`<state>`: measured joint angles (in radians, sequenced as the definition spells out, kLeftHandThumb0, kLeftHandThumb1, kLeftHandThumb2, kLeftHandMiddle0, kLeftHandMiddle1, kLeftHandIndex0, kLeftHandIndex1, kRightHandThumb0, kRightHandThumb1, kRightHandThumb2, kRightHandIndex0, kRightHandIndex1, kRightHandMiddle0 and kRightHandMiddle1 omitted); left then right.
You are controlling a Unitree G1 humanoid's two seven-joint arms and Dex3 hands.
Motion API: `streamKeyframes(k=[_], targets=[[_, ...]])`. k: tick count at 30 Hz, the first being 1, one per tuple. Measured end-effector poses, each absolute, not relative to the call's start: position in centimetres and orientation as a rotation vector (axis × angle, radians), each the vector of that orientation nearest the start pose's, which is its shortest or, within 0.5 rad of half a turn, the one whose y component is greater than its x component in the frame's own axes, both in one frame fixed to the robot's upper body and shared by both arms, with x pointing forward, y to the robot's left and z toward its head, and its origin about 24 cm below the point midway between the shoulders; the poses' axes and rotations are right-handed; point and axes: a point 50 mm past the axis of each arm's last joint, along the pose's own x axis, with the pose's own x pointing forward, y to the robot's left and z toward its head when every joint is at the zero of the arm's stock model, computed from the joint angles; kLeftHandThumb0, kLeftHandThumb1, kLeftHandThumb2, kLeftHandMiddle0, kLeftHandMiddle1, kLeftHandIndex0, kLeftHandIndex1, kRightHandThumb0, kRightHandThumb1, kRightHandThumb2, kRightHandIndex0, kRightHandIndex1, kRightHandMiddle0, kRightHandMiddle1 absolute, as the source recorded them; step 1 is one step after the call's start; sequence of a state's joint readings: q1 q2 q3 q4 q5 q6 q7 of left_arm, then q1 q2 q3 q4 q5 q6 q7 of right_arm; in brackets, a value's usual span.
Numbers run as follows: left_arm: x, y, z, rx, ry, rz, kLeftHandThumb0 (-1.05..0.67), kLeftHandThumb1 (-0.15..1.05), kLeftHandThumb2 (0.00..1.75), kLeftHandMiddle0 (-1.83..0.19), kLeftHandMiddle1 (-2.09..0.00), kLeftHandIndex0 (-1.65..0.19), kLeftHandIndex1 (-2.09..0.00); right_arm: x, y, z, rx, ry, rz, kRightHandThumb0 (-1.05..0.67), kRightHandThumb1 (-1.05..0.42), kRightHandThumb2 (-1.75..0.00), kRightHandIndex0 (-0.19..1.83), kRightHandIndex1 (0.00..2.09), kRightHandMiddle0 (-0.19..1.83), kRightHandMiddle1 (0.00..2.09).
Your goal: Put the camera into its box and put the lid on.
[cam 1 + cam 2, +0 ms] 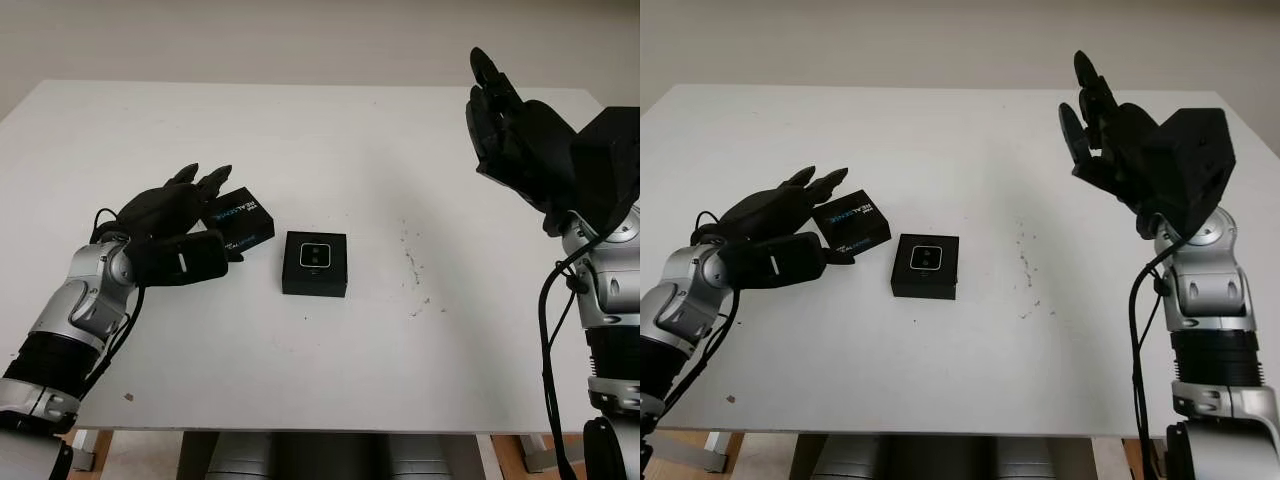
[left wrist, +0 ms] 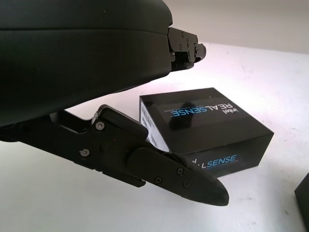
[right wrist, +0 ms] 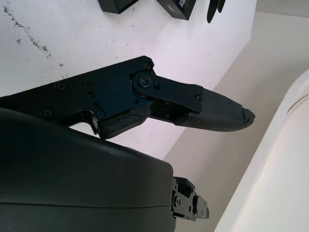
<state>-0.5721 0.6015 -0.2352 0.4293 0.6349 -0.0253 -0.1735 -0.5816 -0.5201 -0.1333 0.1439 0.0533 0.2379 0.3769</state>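
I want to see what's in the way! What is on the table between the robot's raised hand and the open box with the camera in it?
Just bare white table with a few dark specks, seen in both eye views.

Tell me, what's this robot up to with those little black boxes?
It is packing a camera away. The camera already sits in its open box in the middle of the white table. The left hand is open at the lid, which lies on the table just beside the box; it has not gripped it yet. The right hand is open, raised in the air off to the right.
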Motion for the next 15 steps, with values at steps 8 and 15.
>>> streamKeyframes(k=[8, 15], targets=[[35.2, 21.5, 10.9, 1.312, -0.035, -0.202, -0.72, 0.92, 0.05, 0.11, -0.06, -0.02, -0.05, 33.8, -23.3, 19.5, -0.415, -0.169, 0.194, -0.82, -1.05, -0.74, -0.19, 0.0, -0.19, 0.0], [35.6, 21.7, 10.4, 1.298, -0.008, -0.204, -0.73, 0.92, 0.05, 0.09, -0.06, 0.01, -0.05, 33.7, -23.3, 19.4, -0.409, -0.176, 0.204, -0.82, -1.05, -0.79, -0.19, 0.0, -0.19, 0.0]])
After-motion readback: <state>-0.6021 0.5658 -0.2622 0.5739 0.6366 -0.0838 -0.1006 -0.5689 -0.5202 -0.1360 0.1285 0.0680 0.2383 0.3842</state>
